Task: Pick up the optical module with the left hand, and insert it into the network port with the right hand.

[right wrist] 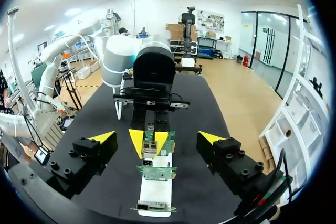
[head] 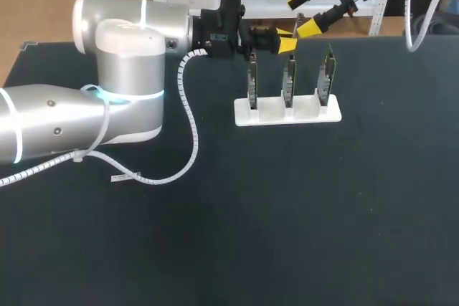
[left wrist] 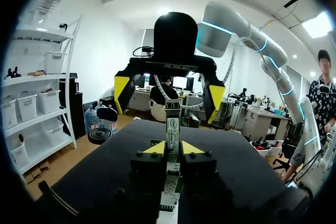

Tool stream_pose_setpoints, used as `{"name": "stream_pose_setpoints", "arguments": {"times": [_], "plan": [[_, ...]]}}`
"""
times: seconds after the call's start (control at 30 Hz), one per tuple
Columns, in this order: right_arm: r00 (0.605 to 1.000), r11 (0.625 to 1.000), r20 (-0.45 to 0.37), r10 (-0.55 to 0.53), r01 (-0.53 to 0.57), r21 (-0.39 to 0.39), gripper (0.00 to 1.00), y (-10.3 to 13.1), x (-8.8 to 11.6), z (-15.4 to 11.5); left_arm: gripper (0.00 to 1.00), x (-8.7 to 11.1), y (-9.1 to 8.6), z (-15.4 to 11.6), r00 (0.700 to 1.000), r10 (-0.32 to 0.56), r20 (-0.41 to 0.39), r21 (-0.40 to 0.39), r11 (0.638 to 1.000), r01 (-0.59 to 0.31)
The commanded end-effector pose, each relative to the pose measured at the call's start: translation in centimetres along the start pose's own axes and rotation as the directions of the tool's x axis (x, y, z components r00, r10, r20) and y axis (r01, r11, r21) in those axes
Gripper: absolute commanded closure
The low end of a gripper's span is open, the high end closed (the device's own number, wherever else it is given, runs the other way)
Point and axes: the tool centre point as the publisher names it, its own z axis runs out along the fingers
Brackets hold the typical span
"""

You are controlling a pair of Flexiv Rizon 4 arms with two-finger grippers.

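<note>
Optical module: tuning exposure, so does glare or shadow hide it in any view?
Left wrist view: optical module evenly lit, no glare, in the left end effector. Right wrist view: clear, unshadowed. Head view: hard to make out.

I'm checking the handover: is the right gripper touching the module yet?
Apart. The right wrist view shows the right gripper open wide, with table showing between each finger and the module, held by the left gripper.
</note>
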Motion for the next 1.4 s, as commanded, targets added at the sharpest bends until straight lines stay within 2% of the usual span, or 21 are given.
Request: {"name": "stream_pose_setpoints", "arguments": {"times": [0.03, 0.8, 1.4], "plan": [[1.000, 1.000, -0.002, -0.003, 0.003, 0.018, 0.00, 0.94, -0.26, 0.00, 1.00, 0.02, 0.09, 0.01, 1.000, 0.001, 0.001, 0.001, 1.000, -0.001], [1.000, 1.000, 0.000, 0.014, -0.014, 0.018, 0.00, 1.88, -0.03, -0.32, 1.00, 0.02, 0.09, 0.01, 1.000, 0.001, 0.001, 0.001, 1.000, -0.001], [1.000, 0.999, 0.013, 0.016, -0.016, 0.034, 0.00, 1.62, 0.10, -0.62, 1.00, 0.02, 0.09, 0.01, 1.000, 0.001, 0.001, 0.001, 1.000, -0.001]]}}
